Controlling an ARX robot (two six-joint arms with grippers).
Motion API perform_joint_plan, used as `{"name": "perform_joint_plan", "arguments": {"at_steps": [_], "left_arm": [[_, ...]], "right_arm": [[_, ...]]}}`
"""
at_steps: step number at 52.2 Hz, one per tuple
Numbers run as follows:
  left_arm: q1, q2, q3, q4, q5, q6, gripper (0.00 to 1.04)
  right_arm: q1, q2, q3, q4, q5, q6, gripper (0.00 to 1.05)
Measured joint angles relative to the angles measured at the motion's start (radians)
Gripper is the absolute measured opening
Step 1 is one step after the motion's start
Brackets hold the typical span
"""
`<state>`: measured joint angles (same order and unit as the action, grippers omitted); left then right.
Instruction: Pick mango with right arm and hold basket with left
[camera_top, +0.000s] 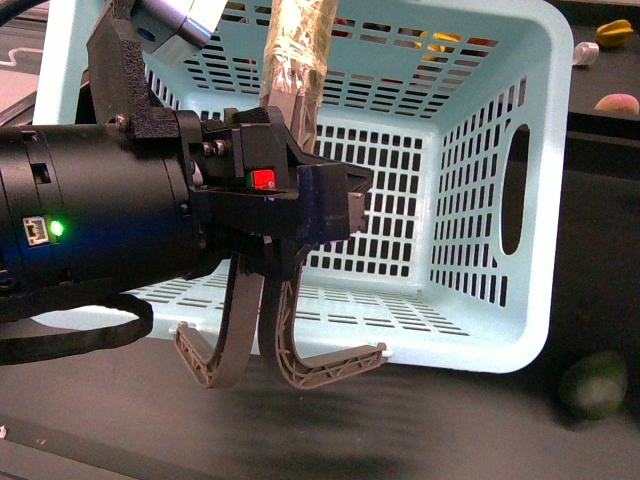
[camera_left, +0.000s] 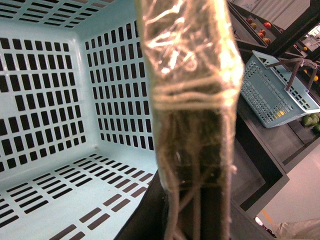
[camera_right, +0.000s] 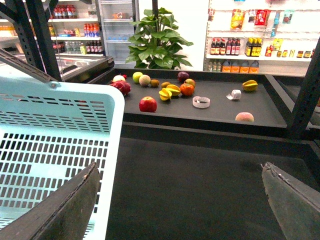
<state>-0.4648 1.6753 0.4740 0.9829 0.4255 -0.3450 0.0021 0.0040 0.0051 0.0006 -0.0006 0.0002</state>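
My left hand (camera_top: 281, 340) hangs fingers-down at centre frame before the basket (camera_top: 480, 350), with the taped handle (camera_left: 190, 100) in its grip. My right hand (camera_right: 180, 170) is released. The mango (camera_right: 250, 85), probably, lies lower right beside the basket. The shelf labels are unreadable.

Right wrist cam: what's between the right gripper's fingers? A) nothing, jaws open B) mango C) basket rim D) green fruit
A: the right gripper is open, with only the dark table top showing between its fingers; the basket lies beside one finger, not between them.
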Motion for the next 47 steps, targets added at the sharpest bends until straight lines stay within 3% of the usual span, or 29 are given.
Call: {"name": "perform_joint_plan", "arguments": {"at_steps": [47], "left_arm": [[-0.001,0.000,0.002,0.007,-0.018,-0.003,0.09]], "right_arm": [[0.000,0.000,0.000,0.000,0.000,0.000,0.97]]}}
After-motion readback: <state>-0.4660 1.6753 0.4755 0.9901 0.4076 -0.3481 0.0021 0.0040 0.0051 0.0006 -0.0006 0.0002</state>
